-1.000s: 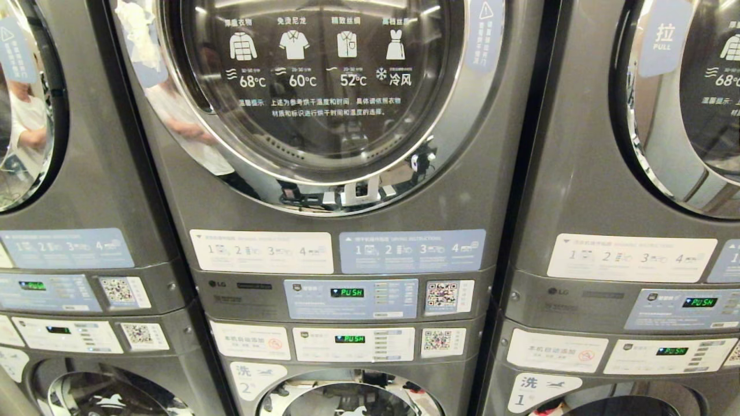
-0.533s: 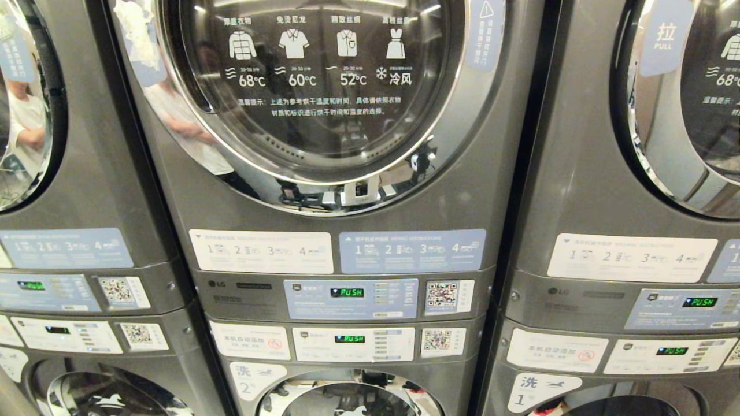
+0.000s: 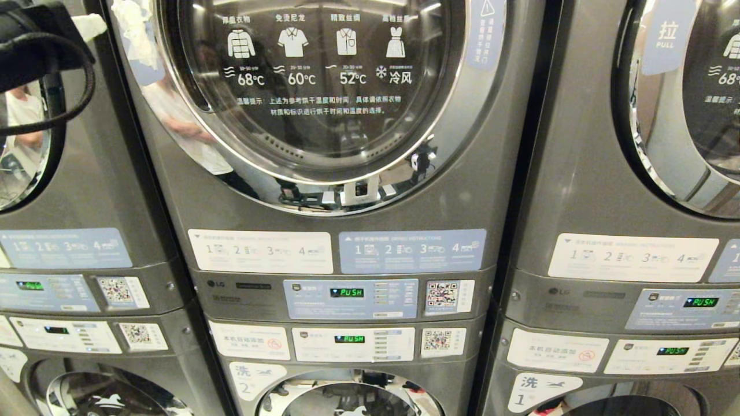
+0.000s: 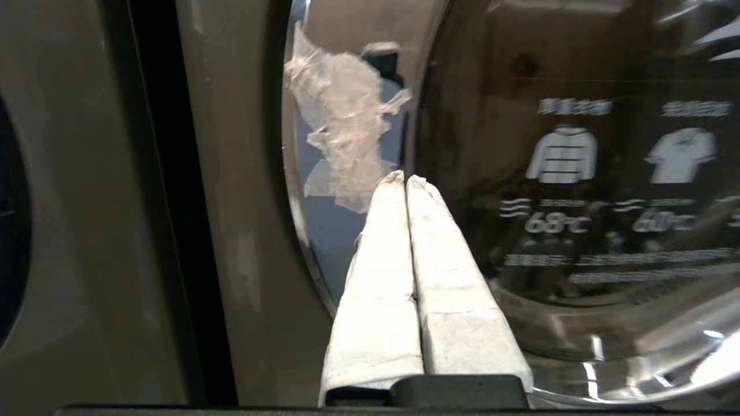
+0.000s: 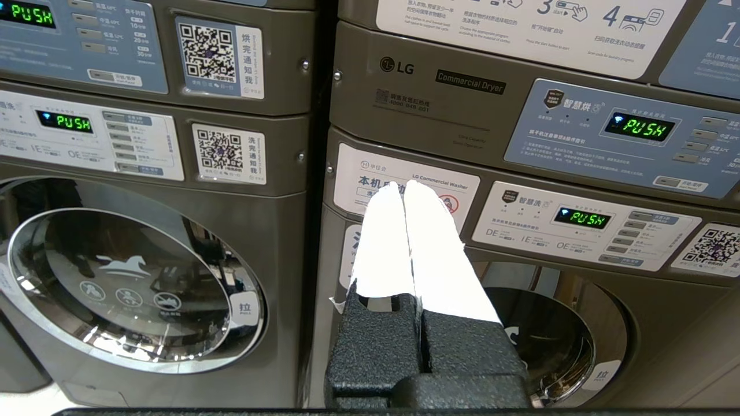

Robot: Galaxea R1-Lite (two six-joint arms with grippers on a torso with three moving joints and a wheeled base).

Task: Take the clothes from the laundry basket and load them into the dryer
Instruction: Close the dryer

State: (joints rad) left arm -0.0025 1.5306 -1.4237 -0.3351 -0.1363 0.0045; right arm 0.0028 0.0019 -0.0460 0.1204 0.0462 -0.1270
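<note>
The dryer in the middle stack stands in front of me, its round glass door closed. My left arm reaches in at the upper left. The left gripper is shut and empty, its white-wrapped fingers pressed together. It points at the chrome door rim, close to a torn white sticker. My right gripper is shut, holds nothing and hangs low in front of the washer panels. The clothes and the laundry basket are out of view.
Identical stacked machines stand at left and right. Control panels showing PUSH run below the dryer door. Washer doors sit beneath them. A person shows reflected in the left machine's door.
My left arm has risen into the head view at the upper left, where it was absent before. The right arm and the machines have not moved.
</note>
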